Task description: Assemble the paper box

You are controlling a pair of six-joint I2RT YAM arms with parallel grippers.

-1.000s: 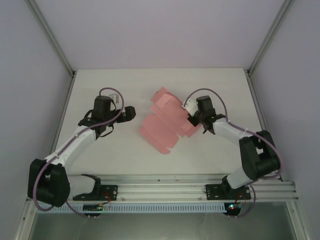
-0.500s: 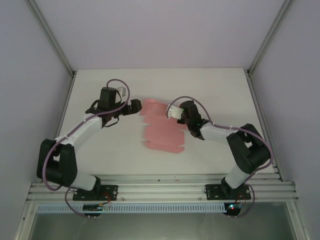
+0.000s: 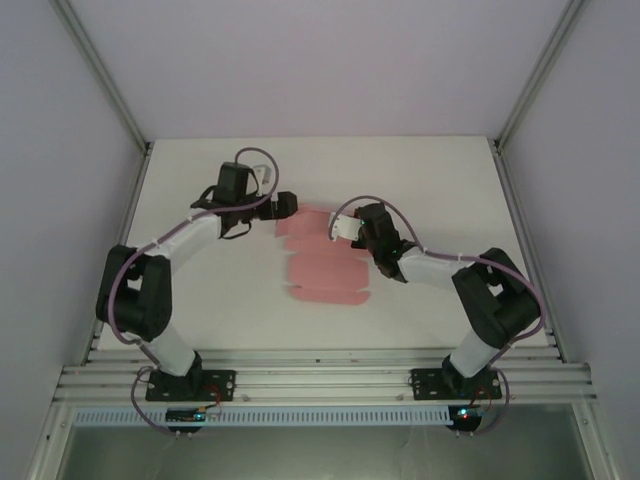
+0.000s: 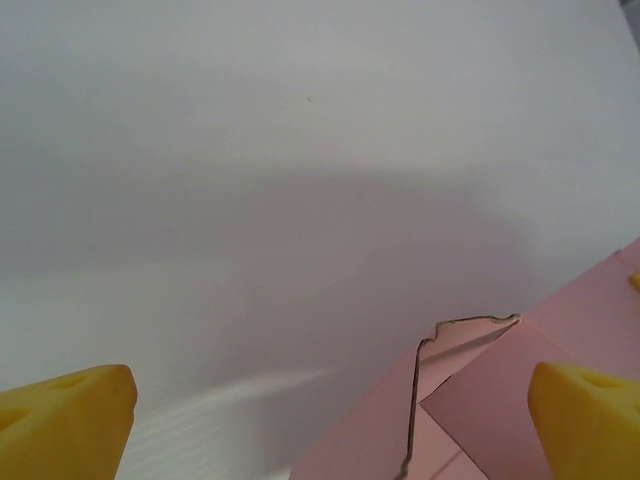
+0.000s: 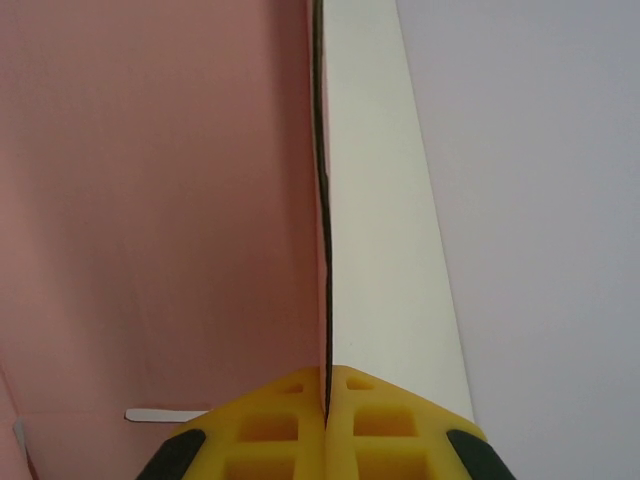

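Box (image 3: pixel 325 270): pink card blank, lying mostly flat mid-table (image 3: pixel 430 175), between the 2 grippers. Creases and cut flaps show. Only the far wall is clearly standing, so assembly looks to be at an early stage.

Right gripper (image 5: pixel 325 385): fingers closed hard on thin card. The wrist view looks straight along the pinched flap (image 5: pixel 370 200), with the pink face to the left of the seam and the bare white table to the right. From above, this gripper sits over the blank's far-right part. The flap is raised. Likely reason for the hold: it pins the blank so it does not slide, and keeps 1 flap folded up along its crease.

Left gripper (image 3: pixel 283 205): fingers spread wide and holding nothing. It sits at the blank's far-left corner, just beside the card. In its wrist view the 2 yellow fingertips (image 4: pixel 60 420) frame bare table and a notched pink corner at lower right. Likely reason: it is lined up to take or press that corner while the right side stays anchored.

Risk, as a guess: thin card may buckle off-crease if the 2 sides are worked unevenly.
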